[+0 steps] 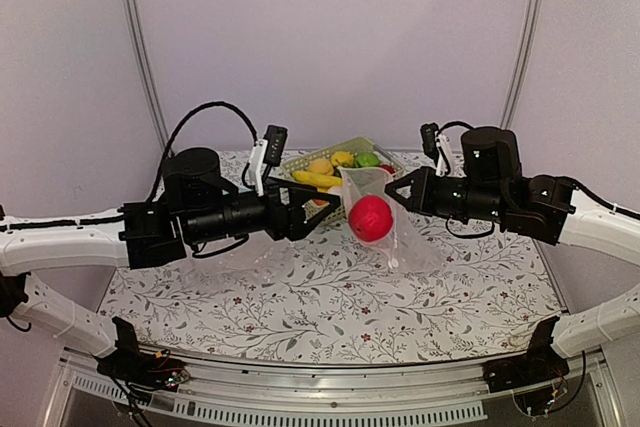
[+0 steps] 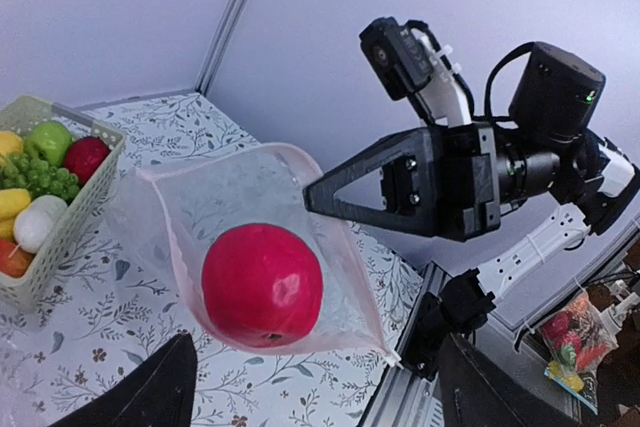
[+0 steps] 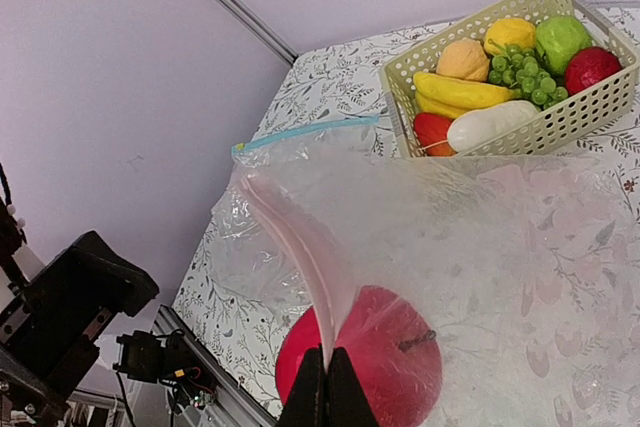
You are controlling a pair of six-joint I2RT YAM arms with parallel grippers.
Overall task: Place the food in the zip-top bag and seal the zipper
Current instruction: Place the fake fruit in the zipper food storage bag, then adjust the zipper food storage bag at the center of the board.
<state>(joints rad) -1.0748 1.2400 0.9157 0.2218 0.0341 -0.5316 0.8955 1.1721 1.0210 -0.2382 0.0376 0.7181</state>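
Fingers of the right arm (image 3: 310, 402) are pinching shut on the pink zipper (image 3: 300, 247), holding up the zip-top bag (image 3: 500, 247). Just beyond them a red apple (image 3: 385, 347) is sitting inside the bag. The left fingers (image 2: 150, 392) are standing wide apart, gripping nothing, with the bag's mouth just ahead. Farther off on the table (image 1: 300, 307), a basket (image 3: 480, 142) is holding a banana (image 3: 465, 92), grapes (image 3: 525, 72) and other food.

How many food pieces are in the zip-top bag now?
1. The red apple sits inside the zip-top bag, near the right claw pinching its mouth. Other visible food is in the basket; the apple could hide something small.
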